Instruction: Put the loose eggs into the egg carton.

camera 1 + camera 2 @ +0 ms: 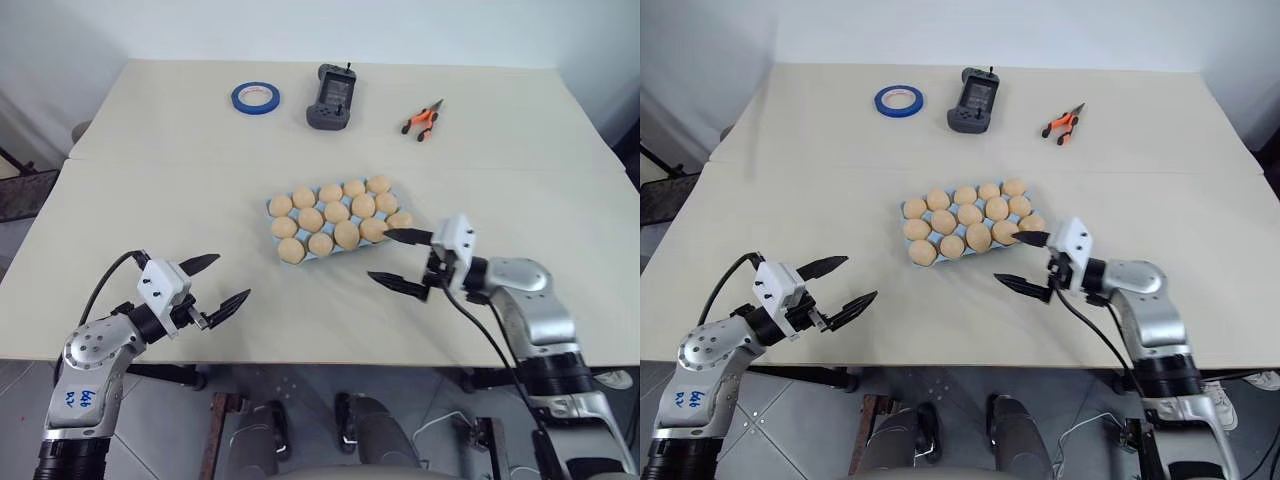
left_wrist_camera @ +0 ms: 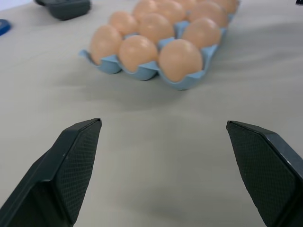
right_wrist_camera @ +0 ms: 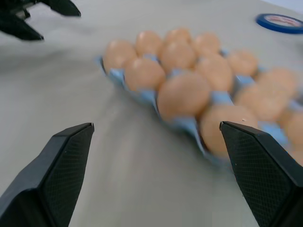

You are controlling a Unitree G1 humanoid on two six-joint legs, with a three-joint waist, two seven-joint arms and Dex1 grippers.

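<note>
The light blue egg carton lies at the middle of the table, and several pale tan eggs sit in its cups. Loose eggs are out of view; every egg I see rests in the carton. My right gripper is open and empty just off the carton's near right corner, its far fingertip close beside an egg. My left gripper is open and empty near the table's front edge, well to the left of the carton. The left wrist view looks across bare table at the carton. The right wrist view has the carton close ahead.
A blue tape ring, a dark handheld device and orange-handled pliers lie in a row at the back of the table. A seam crosses the table behind the carton. The table's front edge runs on the near side of both grippers.
</note>
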